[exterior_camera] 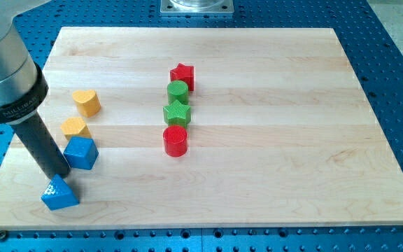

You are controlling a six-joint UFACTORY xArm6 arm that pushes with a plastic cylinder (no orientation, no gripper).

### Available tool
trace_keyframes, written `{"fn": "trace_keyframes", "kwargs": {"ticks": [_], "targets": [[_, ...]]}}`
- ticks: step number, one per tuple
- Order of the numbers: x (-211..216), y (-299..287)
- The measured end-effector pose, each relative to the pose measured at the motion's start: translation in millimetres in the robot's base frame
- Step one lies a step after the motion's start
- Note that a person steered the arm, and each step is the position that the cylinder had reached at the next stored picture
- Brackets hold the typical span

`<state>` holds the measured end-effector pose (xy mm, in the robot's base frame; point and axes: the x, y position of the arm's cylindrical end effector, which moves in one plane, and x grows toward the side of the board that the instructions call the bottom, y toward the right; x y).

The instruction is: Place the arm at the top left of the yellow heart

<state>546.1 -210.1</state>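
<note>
Tip (60,173) of my dark rod (no jaws on this rig, so no grip state to tell) sits near-left on the wooden board (271,140), between the blue triangular block (59,194) and blue cube-like block (81,152); yellow heart block (87,102) lies farther back, well apart; approach to its far-left side is judged not yet done.

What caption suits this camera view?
My tip rests between two blue blocks, below the yellow heart, not yet at its top left.
</note>
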Motion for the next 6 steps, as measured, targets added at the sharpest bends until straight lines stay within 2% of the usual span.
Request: {"fn": "trace_keyframes", "kwargs": {"ticks": [2,3,4,5,6], "targets": [[1,-2],[-17,-43],[-88,-52],[-123,-42],[-128,-42]]}}
